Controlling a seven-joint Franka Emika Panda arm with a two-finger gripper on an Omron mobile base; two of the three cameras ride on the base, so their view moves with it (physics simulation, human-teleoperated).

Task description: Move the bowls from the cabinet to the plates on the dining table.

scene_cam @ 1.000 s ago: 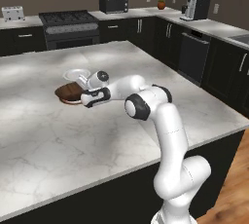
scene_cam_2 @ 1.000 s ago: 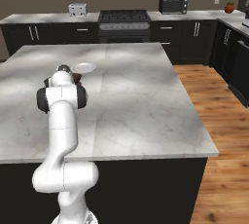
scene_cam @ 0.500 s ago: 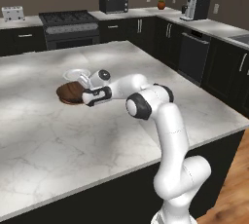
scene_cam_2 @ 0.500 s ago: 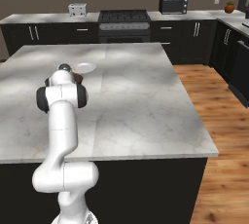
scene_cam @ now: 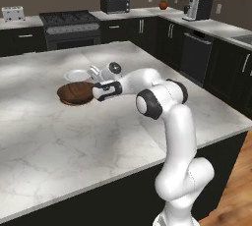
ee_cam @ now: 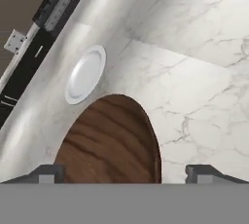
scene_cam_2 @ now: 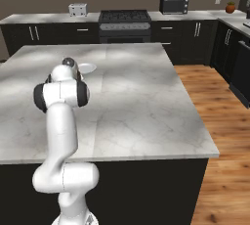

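One bowl is set down on the dining table [scene_cam: 44, 146]; one more is judged to be left.
At the left, the wooden bowl [scene_cam: 75, 93] is seen near the bare plate [scene_cam: 77, 75]; the gripper [scene_cam: 97, 91] is held wide apart, empty, beside the bowl's right rim, the arm stretched low leftward.

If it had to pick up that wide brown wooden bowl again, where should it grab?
Probably the thin rim of the wide dark-brown wooden bowl, one finger inside, one outside, from the arm's side. The bowl sits upright and looks too broad to span.
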